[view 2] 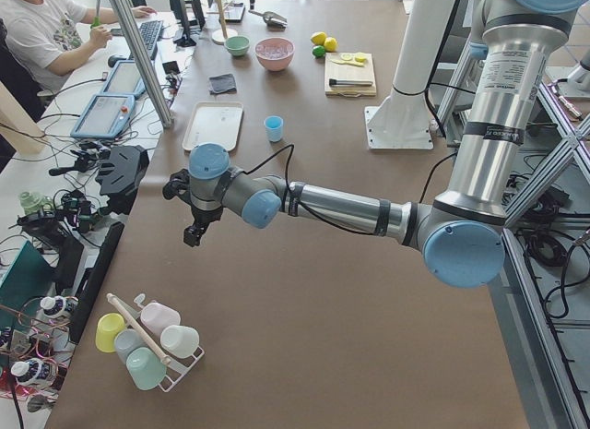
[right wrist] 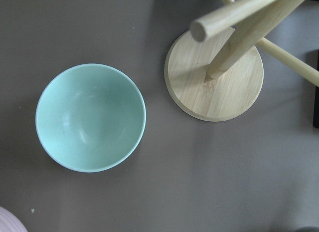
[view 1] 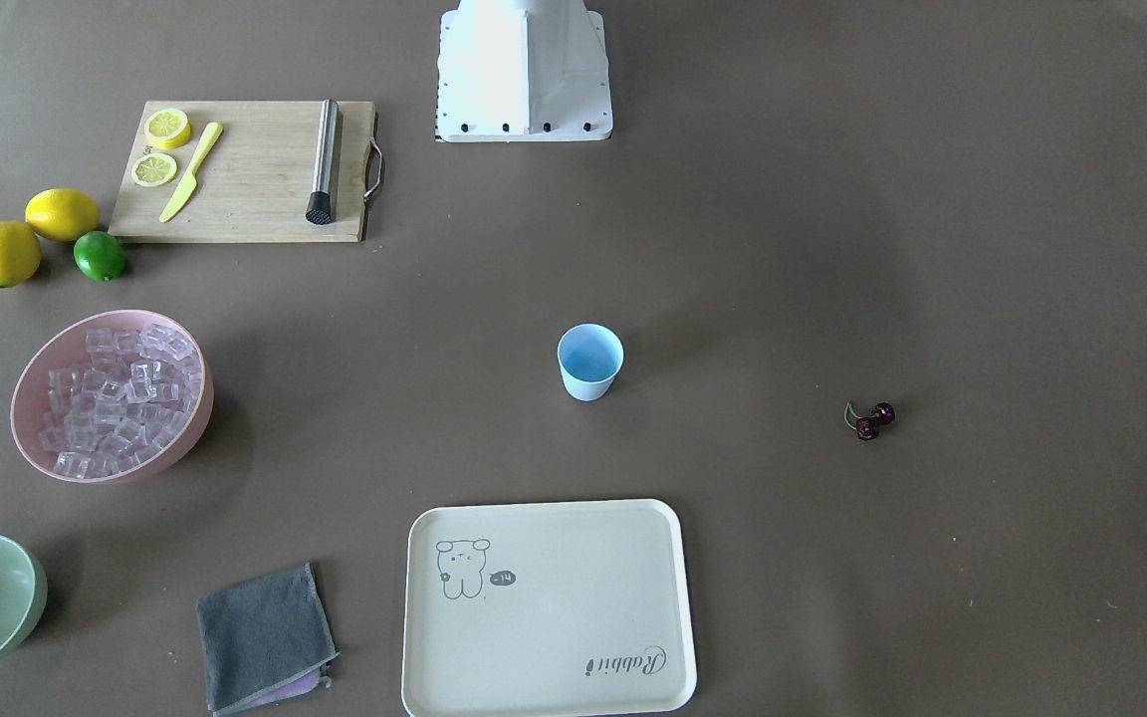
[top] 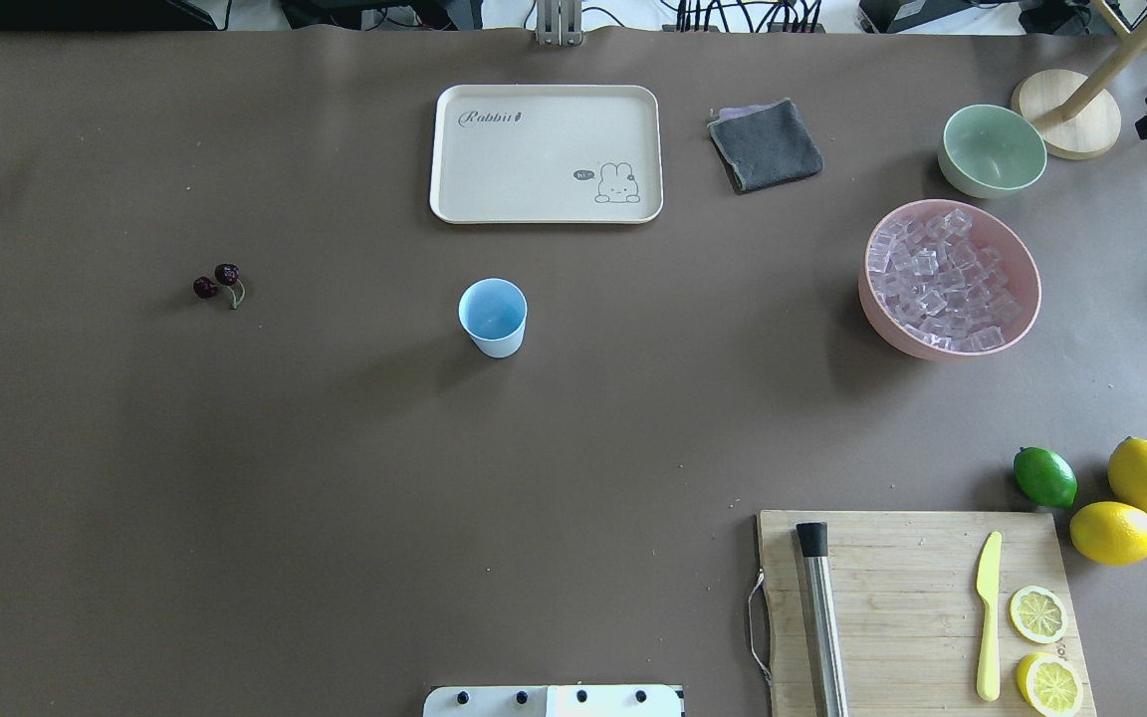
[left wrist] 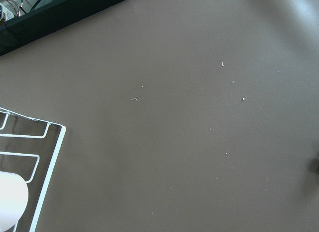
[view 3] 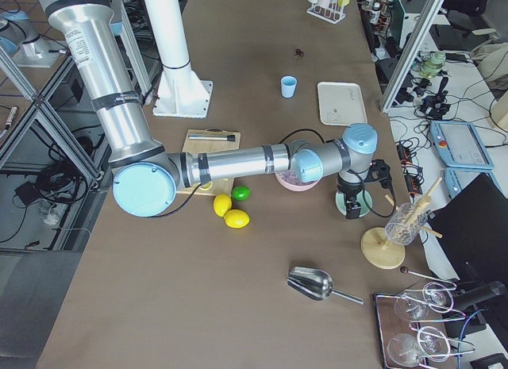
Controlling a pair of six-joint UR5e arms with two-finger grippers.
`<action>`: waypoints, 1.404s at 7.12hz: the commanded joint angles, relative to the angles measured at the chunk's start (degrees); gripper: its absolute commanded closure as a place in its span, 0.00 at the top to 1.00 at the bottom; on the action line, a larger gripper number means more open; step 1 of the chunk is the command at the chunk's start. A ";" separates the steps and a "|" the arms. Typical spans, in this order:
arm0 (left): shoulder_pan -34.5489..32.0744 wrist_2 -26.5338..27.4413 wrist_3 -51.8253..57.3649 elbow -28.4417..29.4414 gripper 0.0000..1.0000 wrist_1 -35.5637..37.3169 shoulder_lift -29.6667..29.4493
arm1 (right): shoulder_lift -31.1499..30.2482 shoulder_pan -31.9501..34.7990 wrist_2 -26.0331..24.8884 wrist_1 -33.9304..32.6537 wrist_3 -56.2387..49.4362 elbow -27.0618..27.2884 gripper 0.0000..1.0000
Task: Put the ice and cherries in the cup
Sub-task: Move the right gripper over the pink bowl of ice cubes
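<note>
**Front-facing view.**
- Cup (view 1: 590,360): upright at mid-table, mouth up, nothing inside. It stands alone, so either arm can probably reach it.
- Cherries (view 1: 872,420): a joined pair lying on the bare table (view 1: 982,558), well apart from the cup on the robot's left side.
- Ice (view 1: 120,398): heaped in the pink bowl (view 1: 187,443), well apart from the cup on the robot's right side.
- Tray (view 1: 573,607): bare.

**Overhead view.**
- There is open table all round the cup.
- Green bowl (top: 992,159): near the pink bowl, toward the far edge.

**Exterior left.**
- Left gripper (view 2: 194,233): hangs over the table's left end, near a rack of cups (view 2: 152,341) at the edge. I cannot tell whether it is open or closed.

**Exterior right.**
- Right gripper (view 3: 352,209): above the green bowl, beside a wooden stand (view 3: 386,254). I cannot tell how its jaws stand.
- Metal scoop (view 3: 313,283): lies nearer this end, likely meant for the ice.

**Left wrist.** Shows bare table and a corner of the rack.

**Right wrist.** Shows the green bowl, empty, with the stand's base just beside it. A descent here needs care round the stand's sloping rods.
</note>
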 commanded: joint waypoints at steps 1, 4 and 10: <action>-0.01 0.11 0.06 0.04 0.98 0.00 -0.15 | -0.76 0.09 0.60 0.14 -0.18 0.55 1.00; 0.08 0.11 0.14 0.66 0.98 0.00 -1.20 | -0.42 -0.78 2.53 0.14 1.65 2.22 1.00; 1.31 0.11 0.23 3.56 0.98 -0.53 -1.64 | 1.53 -16.32 -7.13 7.61 20.21 9.83 0.99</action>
